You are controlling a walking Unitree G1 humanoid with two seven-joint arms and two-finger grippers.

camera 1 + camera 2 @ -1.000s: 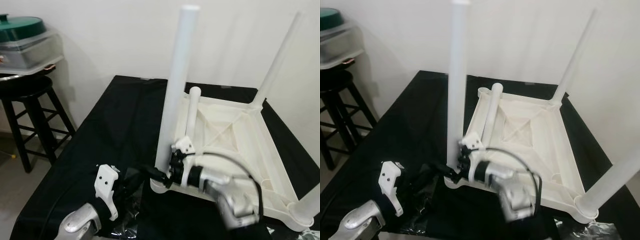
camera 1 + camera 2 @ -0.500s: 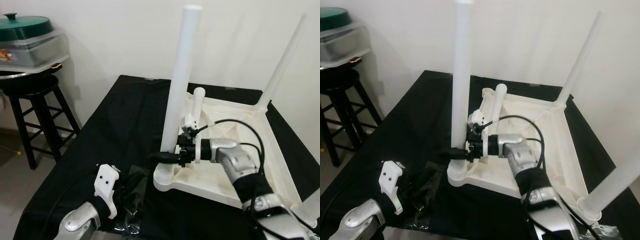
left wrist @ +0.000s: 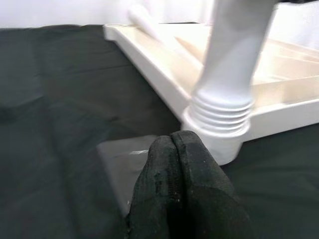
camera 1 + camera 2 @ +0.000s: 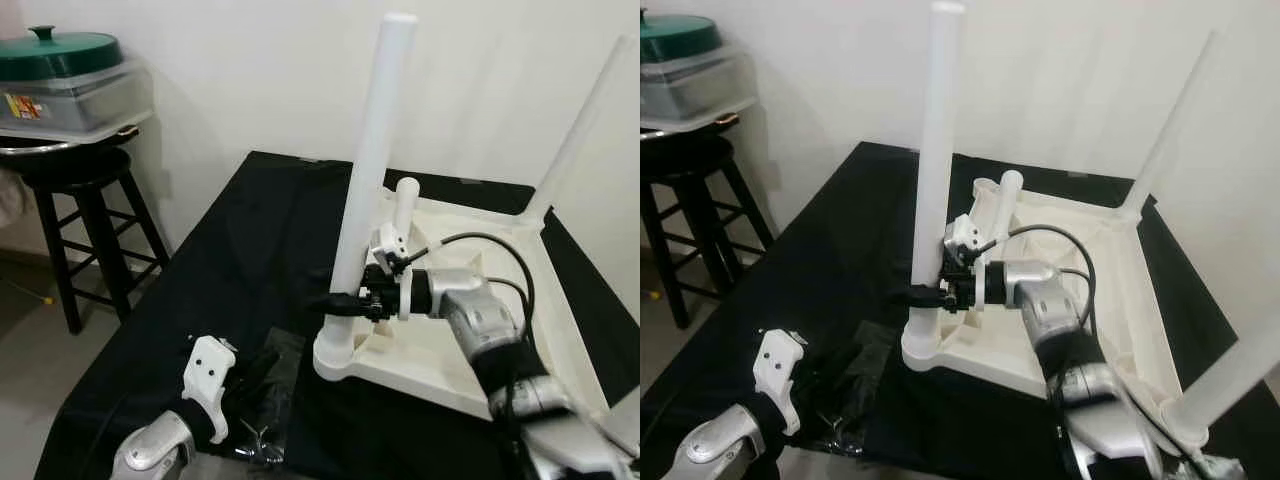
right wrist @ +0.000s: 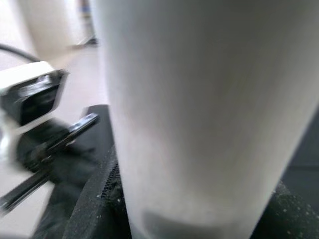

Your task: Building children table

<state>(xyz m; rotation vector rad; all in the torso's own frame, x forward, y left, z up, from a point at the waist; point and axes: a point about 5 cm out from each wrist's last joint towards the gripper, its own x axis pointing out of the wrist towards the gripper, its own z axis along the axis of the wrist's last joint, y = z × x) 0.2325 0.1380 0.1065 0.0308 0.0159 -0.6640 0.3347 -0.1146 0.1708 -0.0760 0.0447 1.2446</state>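
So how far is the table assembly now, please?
Three legs stand upright in the corners of the upturned tabletop. The right tool grips the near-left leg low, just above its threaded socket. A fourth leg lies loose on the tabletop, waiting to be fitted. The left tool rests shut nearby.

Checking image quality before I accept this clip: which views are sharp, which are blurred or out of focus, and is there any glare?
Left eye view: sharp, evenly lit; right gripper on the near table leg. Right eye view: similar, slightly softer; far leg pale against the white wall. Left wrist view: fingers soft, leg base blurred. Right wrist view: leg far too close, out of focus. No glare.
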